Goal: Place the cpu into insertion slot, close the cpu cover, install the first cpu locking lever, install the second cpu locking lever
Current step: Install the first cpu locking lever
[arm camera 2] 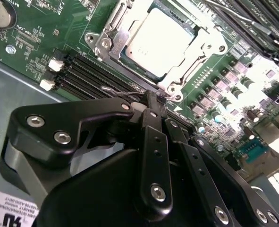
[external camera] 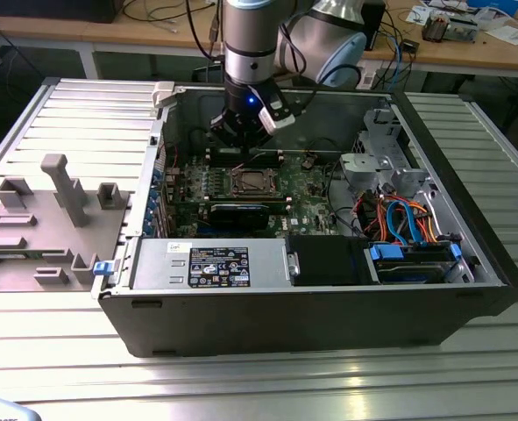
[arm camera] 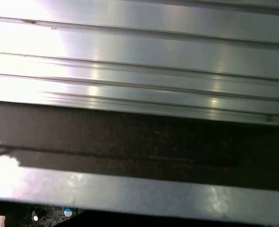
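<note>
Gripper (arm camera 2: 151,101) is right up against the lens in the second wrist view, fingers pinched together on a thin wire lever (arm camera 2: 122,93) by the socket corner. Cpu (arm camera 2: 158,40) already sits in the insertion slot (arm camera 2: 112,33) w/ the cpu cover (arm camera 2: 196,59) down over it, so imo you're on the locking-lever step. Next move needs that lever swung down and tucked under its catch w/o slipping off.

Even overhead light, glare on cpu (arm camera 2: 160,40), pincer (arm camera 2: 151,101) foreground sharp

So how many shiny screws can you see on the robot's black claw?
7 in the second wrist view: two on the gripper's side arm, one near its tip, one on the middle bar, three at the far side. More may be hidden.
</note>
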`<act>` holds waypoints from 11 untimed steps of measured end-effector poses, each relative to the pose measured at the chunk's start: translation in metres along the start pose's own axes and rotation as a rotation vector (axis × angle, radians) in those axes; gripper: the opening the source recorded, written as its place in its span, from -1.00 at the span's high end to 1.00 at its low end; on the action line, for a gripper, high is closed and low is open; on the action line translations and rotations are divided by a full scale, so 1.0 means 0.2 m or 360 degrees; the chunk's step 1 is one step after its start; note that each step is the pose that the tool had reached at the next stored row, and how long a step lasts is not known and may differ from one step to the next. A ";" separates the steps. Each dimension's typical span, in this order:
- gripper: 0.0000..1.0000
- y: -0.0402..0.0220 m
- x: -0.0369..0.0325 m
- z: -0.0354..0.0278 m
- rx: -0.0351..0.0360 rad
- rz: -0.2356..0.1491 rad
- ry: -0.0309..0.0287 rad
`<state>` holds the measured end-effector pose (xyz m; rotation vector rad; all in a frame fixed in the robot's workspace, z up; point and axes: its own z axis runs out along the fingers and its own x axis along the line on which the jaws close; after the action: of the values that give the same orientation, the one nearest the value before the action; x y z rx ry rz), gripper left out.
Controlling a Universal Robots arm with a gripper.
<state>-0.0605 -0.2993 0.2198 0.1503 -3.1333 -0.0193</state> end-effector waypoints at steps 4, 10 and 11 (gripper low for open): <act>0.79 -0.004 -0.036 0.030 0.0000 0.0000 0.00018; 0.79 -0.008 -0.071 0.076 0.0000 0.0000 0.00028; 0.79 -0.008 -0.075 0.082 0.0000 0.0000 0.00030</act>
<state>-0.0456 -0.2993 0.2033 0.1502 -3.1314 -0.0191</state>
